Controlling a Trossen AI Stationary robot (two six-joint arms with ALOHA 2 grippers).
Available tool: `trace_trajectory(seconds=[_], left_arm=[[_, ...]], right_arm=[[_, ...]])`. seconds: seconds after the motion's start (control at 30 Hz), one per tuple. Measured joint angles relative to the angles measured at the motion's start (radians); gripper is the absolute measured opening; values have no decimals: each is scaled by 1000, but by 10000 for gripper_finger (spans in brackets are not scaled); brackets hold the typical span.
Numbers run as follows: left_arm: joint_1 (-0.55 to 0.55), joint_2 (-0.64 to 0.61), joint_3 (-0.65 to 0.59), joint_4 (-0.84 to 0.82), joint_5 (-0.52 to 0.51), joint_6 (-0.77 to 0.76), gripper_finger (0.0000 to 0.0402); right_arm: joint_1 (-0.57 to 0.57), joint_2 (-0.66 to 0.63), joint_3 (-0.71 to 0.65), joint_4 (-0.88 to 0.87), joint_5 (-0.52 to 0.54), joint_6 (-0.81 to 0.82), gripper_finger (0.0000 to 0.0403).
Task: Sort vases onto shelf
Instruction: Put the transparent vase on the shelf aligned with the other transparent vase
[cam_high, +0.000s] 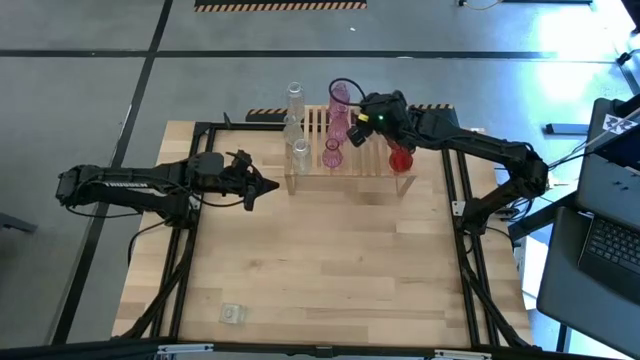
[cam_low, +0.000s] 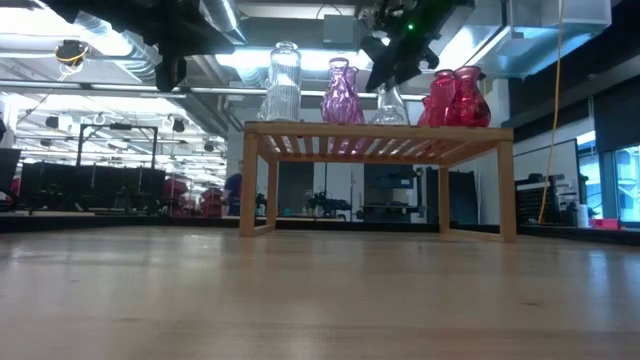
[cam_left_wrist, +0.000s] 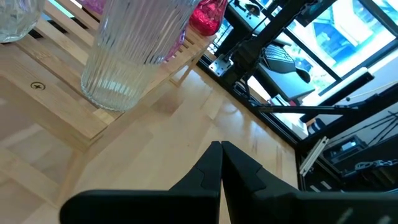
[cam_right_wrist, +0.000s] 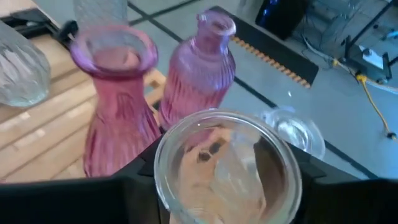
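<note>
- Nearest me on the desk (cam_high: 330, 270), a small clear object (cam_high: 233, 314) lies alone; I can read no label.
- Left gripper (cam_high: 268, 185) hovers beside the shelf (cam_high: 345, 160), fingers clenched, empty.
- Right gripper (cam_high: 368, 118), fingers grasping a clear vase (cam_right_wrist: 227, 168), above the shelf's far side, near pink vases (cam_high: 340, 110) and red vases (cam_high: 401, 157).

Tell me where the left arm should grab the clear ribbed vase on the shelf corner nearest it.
Take the clear ribbed vase round its upright body, probably coming level from the left gripper side: that side is open, while a pink vase stands beyond it. That gripper is shut and must open first. The right gripper holds another clear vase farther along the shelf.
</note>
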Motion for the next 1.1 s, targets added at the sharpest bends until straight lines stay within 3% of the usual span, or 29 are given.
trace_trajectory(seconds=[0.6, 1.1], left_arm=[[-1, 0, 0, 0, 0, -15, 0], [-1, 0, 0, 1, -13, -14, 0]], right_arm=[[0, -13, 2, 23, 0, -9, 228], [1, -78, 2, -45, 58, 1, 180]])
